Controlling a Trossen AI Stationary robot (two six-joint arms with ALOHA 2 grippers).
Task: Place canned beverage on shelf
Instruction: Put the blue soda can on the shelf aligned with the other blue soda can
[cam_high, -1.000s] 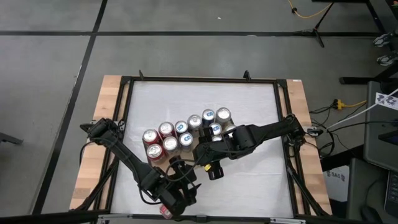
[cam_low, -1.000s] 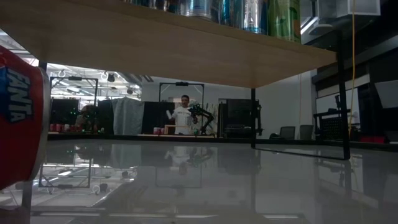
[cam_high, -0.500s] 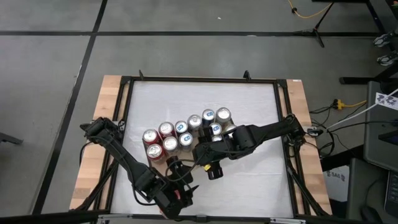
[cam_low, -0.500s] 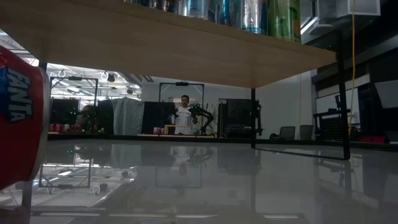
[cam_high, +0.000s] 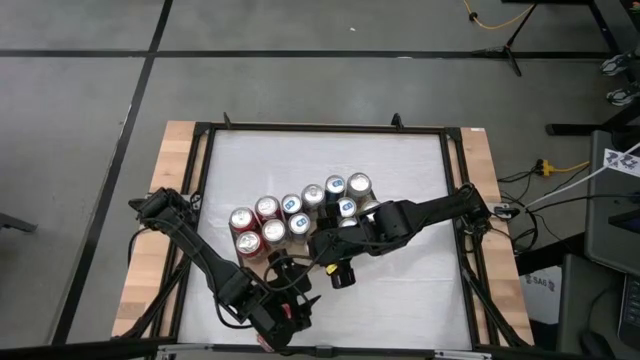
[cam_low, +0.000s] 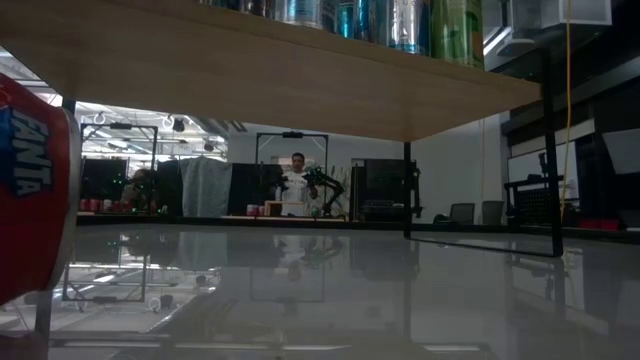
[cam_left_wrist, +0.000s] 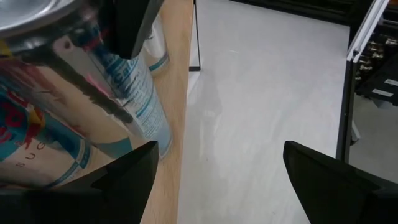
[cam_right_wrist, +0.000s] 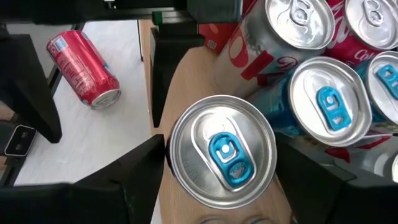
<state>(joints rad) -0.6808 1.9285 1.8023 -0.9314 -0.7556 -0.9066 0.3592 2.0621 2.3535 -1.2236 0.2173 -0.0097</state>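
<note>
Directly between the right gripper's (cam_right_wrist: 211, 180) fingers — a blue-tabbed can (cam_right_wrist: 222, 151), upright.

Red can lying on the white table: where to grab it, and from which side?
Mid-body, from straight above, fingers spanning its width. The red can lies on its side on the table, so only the round wall offers opposing faces from above. Gripped off-centre, it would likely tilt or roll.

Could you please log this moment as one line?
right gripper: around blue-tab can on shelf | left gripper: open, at shelf edge near standing cans
</note>
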